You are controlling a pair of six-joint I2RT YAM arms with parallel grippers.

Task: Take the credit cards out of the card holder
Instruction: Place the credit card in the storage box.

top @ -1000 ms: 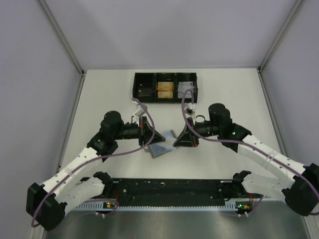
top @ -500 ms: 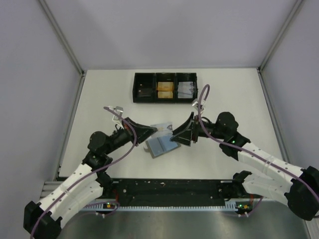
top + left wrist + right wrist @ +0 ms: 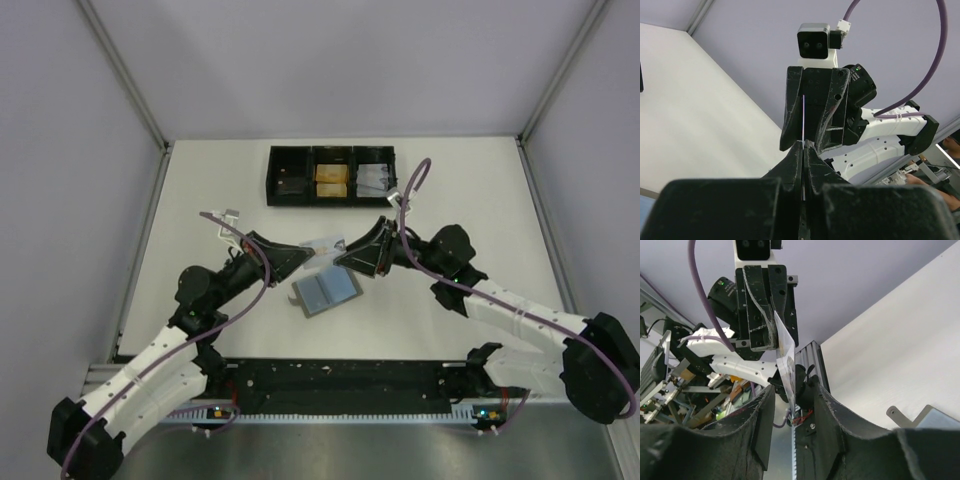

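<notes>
The grey card holder point(image 3: 326, 292) lies open on the table, light blue side up. Its corner and tab point(image 3: 926, 416) show in the right wrist view. My left gripper point(image 3: 312, 256) is shut on a pale credit card point(image 3: 323, 244) and holds it in the air behind the holder. In the left wrist view the card point(image 3: 803, 116) shows edge-on between the closed fingers point(image 3: 794, 159). My right gripper point(image 3: 341, 258) faces the left one, open, its jaws on either side of the card's free end point(image 3: 785, 359) with a gap showing.
A black three-compartment tray point(image 3: 331, 176) stands at the back, with orange items in its middle bay and clear ones in the right bay. Grey walls enclose the table on three sides. A black rail runs along the near edge.
Both grippers have lifted off the holder and drawn back. The left one now holds a card in the air, and the holder lies flat and open between them.
</notes>
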